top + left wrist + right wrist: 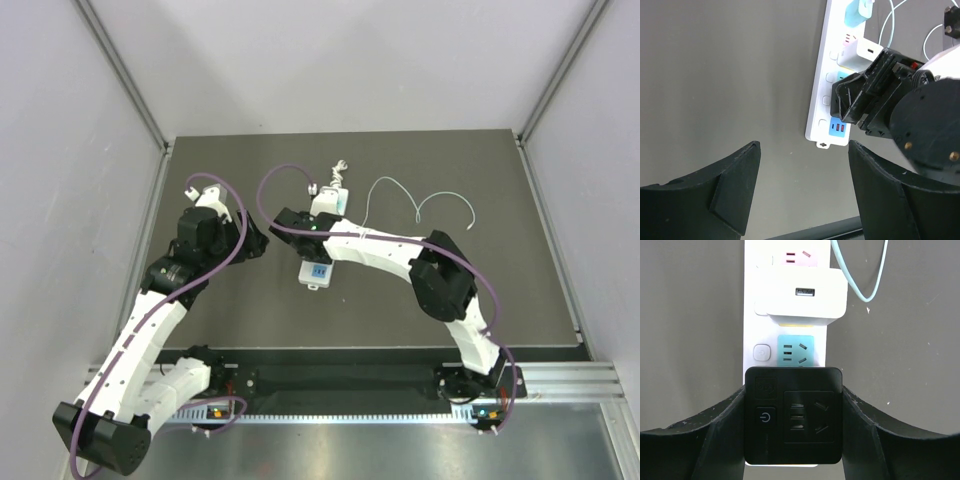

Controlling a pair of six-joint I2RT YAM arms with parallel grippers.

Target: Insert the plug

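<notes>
- The plug (856, 12) is the black adapter seen toward the near end of the power strip (816, 105), held in the right gripper. Whether it is pushed fully home cannot be told.
- It is judged light, rigid and smooth-sided. A hold across its two flat sides is advised.
- The right gripper (792, 390) is positioned toward the strip's near end, its jaws apparently pressed on the black adapter (793, 440) seated there.
- The left gripper (804, 150) is positioned left of the strip, jaws spread, nothing between them.
- A white block (800, 295) is plugged in mid-strip, between the plug and a pale blue block.
- The plug is partly hidden in the left wrist view and in plain view between the fingers in the right wrist view. In the top view, much of the strip is hidden under the right arm.
</notes>
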